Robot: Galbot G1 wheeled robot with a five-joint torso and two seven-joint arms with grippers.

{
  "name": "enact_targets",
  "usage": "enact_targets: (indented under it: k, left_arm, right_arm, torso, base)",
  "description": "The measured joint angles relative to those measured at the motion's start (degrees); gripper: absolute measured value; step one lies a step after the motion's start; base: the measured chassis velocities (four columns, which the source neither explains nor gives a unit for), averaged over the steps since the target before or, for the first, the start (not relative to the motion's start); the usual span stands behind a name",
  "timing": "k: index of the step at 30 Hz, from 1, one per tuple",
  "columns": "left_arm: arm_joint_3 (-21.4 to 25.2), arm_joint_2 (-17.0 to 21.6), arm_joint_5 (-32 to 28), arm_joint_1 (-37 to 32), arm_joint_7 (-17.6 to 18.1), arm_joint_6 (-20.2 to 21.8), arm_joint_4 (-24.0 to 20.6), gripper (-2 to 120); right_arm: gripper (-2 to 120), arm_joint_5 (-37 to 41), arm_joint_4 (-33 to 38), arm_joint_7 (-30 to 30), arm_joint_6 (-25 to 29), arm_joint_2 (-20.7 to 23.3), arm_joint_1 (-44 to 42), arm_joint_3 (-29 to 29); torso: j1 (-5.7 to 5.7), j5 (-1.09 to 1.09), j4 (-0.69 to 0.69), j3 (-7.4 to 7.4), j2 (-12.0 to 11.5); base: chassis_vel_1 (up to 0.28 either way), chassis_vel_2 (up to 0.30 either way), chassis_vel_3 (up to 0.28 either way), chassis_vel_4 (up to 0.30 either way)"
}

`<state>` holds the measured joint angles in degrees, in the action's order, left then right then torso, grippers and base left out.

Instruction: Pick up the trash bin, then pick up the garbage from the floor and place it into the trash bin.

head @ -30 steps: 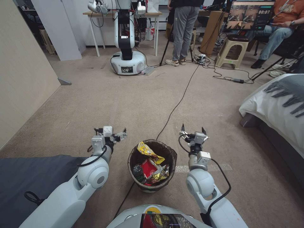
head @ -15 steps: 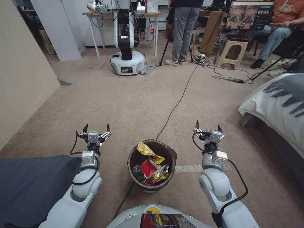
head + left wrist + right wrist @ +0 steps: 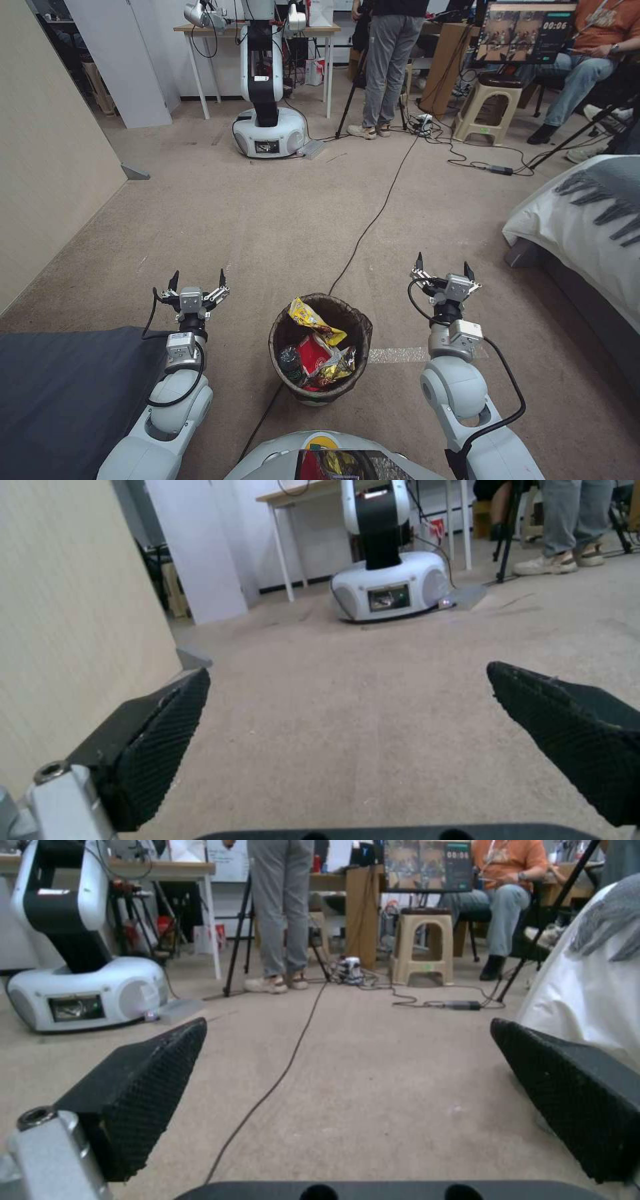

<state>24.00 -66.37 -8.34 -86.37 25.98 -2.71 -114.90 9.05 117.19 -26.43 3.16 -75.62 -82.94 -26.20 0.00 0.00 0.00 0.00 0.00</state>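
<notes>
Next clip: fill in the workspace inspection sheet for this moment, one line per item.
Surface: beige carpet, no loose litter seen.
Job's things: trash bin upright on the floor between the arms; garbage inside it, a yellow wrapper, a red wrapper and a small bottle.
Clutter: nothing seen near the bin.
Grippers: left pincer and right pincer open, empty, held either side of the bin, apart from it.
Cables: black cable runs across the carpet to the bin.
Surroundings: bed on the right, second robot ahead, dark cloth on the left.
</notes>
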Motion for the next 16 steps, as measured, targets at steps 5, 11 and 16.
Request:
enact_targets:
  k: [5,11,16]
  left_arm:
    - [0.0,0.02,-0.1,0.02,0.08,0.26,-0.09,100]
    - [-0.07,0.07,-0.27,0.08,0.17,0.42,-0.15,100]
    - [-0.09,0.08,-0.34,0.1,0.2,0.46,-0.17,100]
  right_arm:
    - [100,-0.04,-0.05,-0.03,-0.05,-0.02,0.0,0.0]
    - [100,-0.05,-0.08,-0.05,-0.09,-0.02,0.02,0.01]
    - [100,-0.04,-0.09,-0.07,-0.1,-0.01,0.03,0.02]
  torso:
    - [0.0,0.0,0.0,0.0,0.0]
    - [0.0,0.0,0.0,0.0,0.0]
    - [0.0,0.0,0.0,0.0,0.0]
  base:
    - [0.0,0.0,0.0,0.0]
    - [0.0,0.0,0.0,0.0]
    - [0.0,0.0,0.0,0.0]
